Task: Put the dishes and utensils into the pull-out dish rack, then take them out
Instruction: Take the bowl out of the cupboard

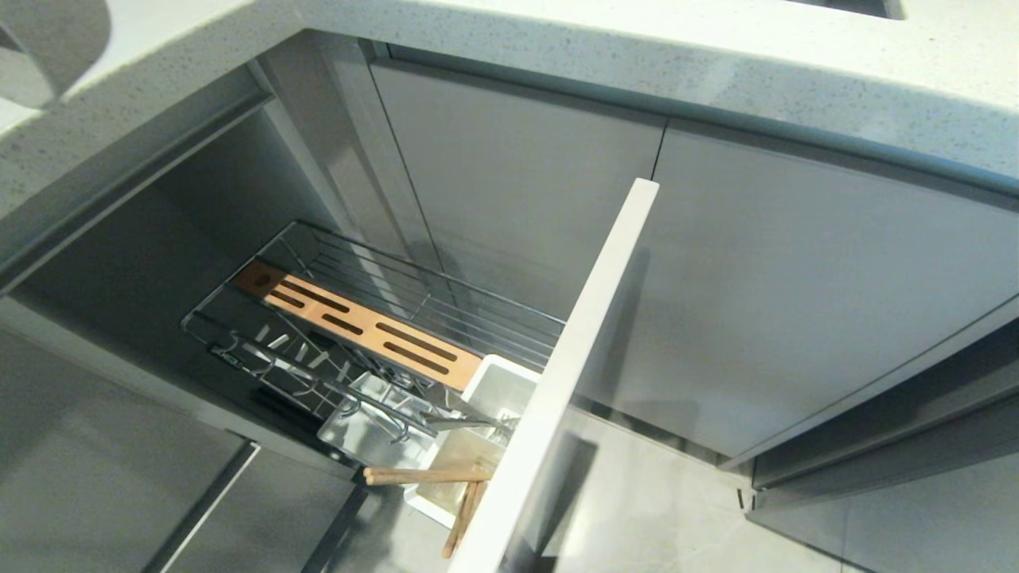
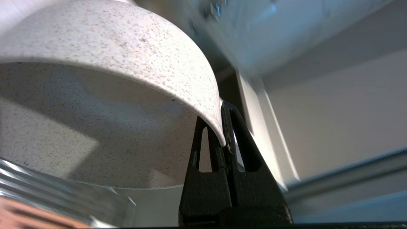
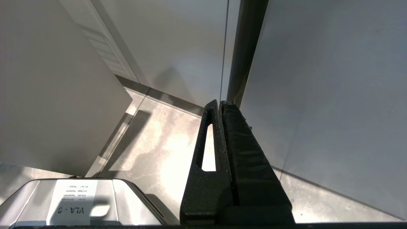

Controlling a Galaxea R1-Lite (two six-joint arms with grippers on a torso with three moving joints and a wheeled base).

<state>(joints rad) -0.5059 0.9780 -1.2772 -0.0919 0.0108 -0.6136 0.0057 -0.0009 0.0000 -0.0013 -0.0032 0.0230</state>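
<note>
The left claw pinches the white bowl's rim; the right claw hangs clenched over floor.

The only lettering that can be made out is on a white label stuck to the grey robot base in the right wrist view. Its large characters appear upside down and seem to read "VLA - 8" or "VLA - 9", the last character unclear. The smaller lines of print above them on the same label are too small to read.
</note>
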